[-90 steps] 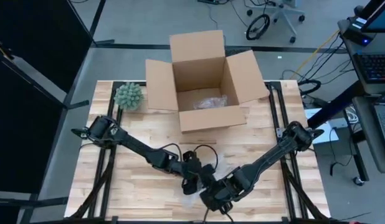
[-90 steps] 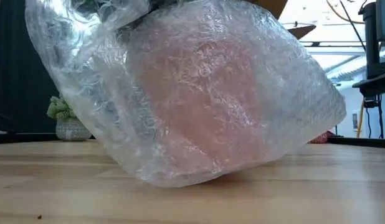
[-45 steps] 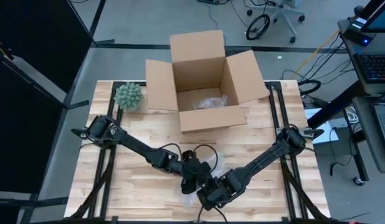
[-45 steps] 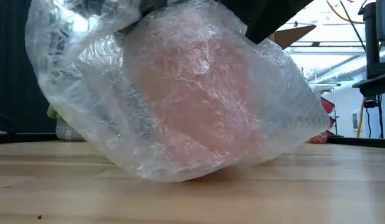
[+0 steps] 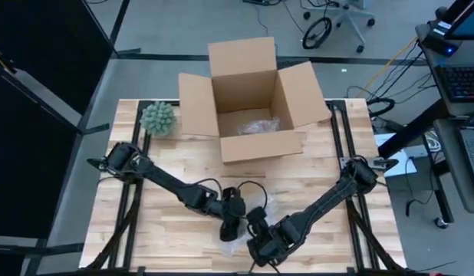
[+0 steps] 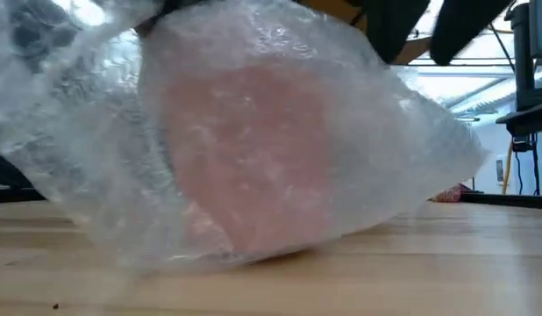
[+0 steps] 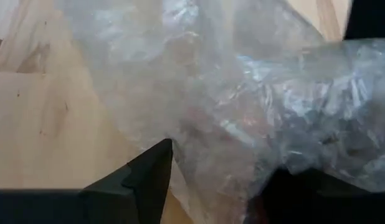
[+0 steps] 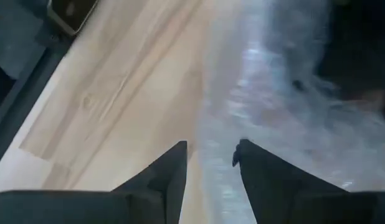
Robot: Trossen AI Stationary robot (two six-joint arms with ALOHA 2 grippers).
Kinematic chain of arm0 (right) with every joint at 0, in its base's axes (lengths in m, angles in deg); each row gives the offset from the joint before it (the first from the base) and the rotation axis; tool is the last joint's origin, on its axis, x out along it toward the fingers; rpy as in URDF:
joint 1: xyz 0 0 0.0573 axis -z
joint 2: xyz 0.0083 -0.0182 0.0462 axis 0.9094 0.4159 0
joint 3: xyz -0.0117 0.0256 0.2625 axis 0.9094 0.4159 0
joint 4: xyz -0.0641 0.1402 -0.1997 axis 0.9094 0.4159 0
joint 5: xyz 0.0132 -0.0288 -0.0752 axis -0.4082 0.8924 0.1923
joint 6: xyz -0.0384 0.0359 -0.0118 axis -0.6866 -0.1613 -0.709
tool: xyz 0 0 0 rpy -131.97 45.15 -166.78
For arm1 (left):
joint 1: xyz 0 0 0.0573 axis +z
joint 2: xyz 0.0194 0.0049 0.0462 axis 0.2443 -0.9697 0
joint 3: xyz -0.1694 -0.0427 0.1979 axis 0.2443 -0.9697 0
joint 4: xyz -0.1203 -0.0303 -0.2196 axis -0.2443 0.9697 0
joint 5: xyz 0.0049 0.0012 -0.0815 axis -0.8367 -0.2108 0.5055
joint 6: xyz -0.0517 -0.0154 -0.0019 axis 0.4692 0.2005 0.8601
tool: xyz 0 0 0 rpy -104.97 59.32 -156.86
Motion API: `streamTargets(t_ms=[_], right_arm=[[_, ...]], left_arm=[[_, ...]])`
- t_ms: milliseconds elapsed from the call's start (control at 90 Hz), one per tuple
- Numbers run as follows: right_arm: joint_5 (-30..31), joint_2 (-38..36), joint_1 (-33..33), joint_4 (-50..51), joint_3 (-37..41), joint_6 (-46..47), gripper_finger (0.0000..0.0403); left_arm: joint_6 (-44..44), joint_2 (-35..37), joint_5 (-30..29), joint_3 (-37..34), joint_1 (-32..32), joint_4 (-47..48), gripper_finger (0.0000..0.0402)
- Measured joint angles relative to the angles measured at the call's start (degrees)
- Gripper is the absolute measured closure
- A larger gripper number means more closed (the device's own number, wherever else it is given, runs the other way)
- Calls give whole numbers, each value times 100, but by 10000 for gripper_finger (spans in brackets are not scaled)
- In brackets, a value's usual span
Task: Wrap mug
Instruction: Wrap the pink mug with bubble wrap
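Four camera views. The high view looks straight down from well above on the whole wooden table [image 5: 168, 165], with an open cardboard box [image 5: 248, 100] at its far edge. The low view sits at table height, facing level across the table toward the room, very close to a bubble-wrap bundle [image 6: 253, 140] that fills most of it. Each wrist view looks past its own dark fingers [image 7: 139, 180] [image 8: 161, 180], close to the same bundle [image 7: 242, 93] [image 8: 273, 112] on the table. All four views share this bundle near the table's front edge.
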Motion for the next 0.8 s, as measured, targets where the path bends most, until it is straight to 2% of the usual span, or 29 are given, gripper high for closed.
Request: streamTargets(t_ms=[511,800], right_arm=[[262,-322,-35,-153,-20,15,275],[431,105,62,-509,2,-992,275]], left_arm=[[94,102,-69,37,-31,-88,203],[76,109,105,38,-28,33,203]])
